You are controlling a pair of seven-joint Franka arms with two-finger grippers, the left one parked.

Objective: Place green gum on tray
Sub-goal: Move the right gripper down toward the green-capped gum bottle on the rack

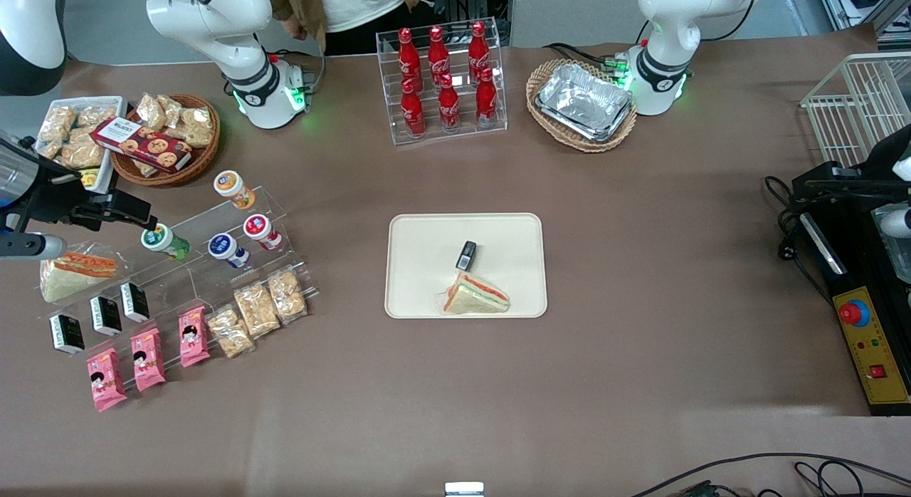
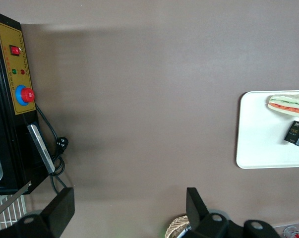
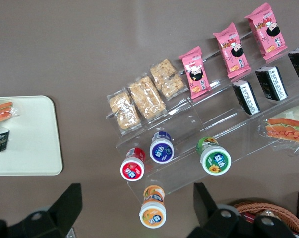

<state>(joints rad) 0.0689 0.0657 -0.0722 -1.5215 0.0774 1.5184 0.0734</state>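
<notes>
The green gum (image 1: 162, 241) lies on the upper step of a clear acrylic stand (image 1: 213, 269), toward the working arm's end of the table. In the right wrist view it (image 3: 214, 158) shows its white-rimmed lid with a green label. The cream tray (image 1: 427, 233) lies mid-table and holds a wrapped sandwich (image 1: 475, 296) and a small black box (image 1: 466, 255); it also shows in the right wrist view (image 3: 30, 148) and the left wrist view (image 2: 258, 144). My right gripper (image 1: 132, 212) hovers open and empty above the stand, beside the green gum; in its wrist view the gripper (image 3: 137, 208) has its jaws wide apart.
Orange-lidded (image 3: 153, 210), blue-lidded (image 3: 162, 148) and red-lidded (image 3: 133, 167) bottles share the stand with snack packs (image 1: 253, 308). A snack basket (image 1: 167, 137), a cola rack (image 1: 445, 77) and a basket of foil trays (image 1: 583, 102) stand farther from the camera.
</notes>
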